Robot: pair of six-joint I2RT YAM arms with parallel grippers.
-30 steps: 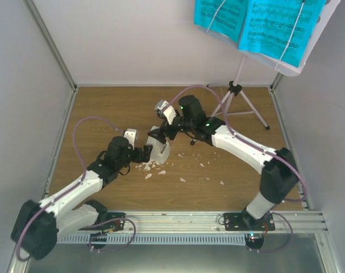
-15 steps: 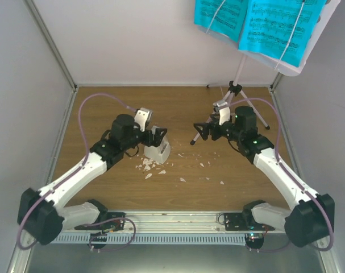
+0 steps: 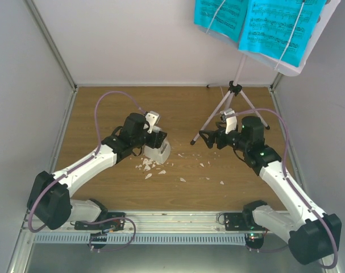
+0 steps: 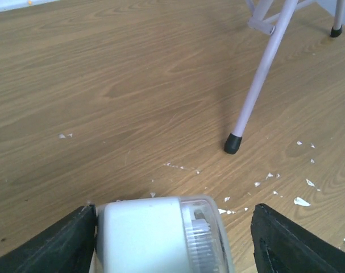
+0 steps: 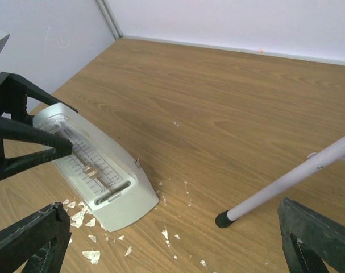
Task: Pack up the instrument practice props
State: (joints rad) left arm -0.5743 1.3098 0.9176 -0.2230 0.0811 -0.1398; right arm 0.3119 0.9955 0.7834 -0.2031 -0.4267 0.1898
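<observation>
Small white pyramid metronome (image 3: 159, 151) sits on the brown wooden table (image 3: 104, 114), a little left of the middle. Its front has a strip of tiny marks, too small to read. The left gripper (image 3: 157, 138) is around its top with the jaws apart. One black finger (image 4: 70, 242) touches one side of it. The other finger (image 4: 289, 242) has a gap beside it, so nothing is squeezed. The right gripper (image 3: 203, 138) is spread wide and holds nothing. It is well above the table, with one black foot of the tall pale-lilac tripod music stand (image 3: 235, 88) far below and beyond its fingers. There is one stand, with three legs, in the far right corner of the table. Two cyan sheet-music pages (image 3: 277, 25) with black notes lean on its plate, and no words on them can be read. Many little white crumbs (image 3: 146, 166) lie near the metronome and across the middle. White walls (image 3: 132, 40) close in the table, and a metal rail (image 3: 178, 219) runs along its near edge.
</observation>
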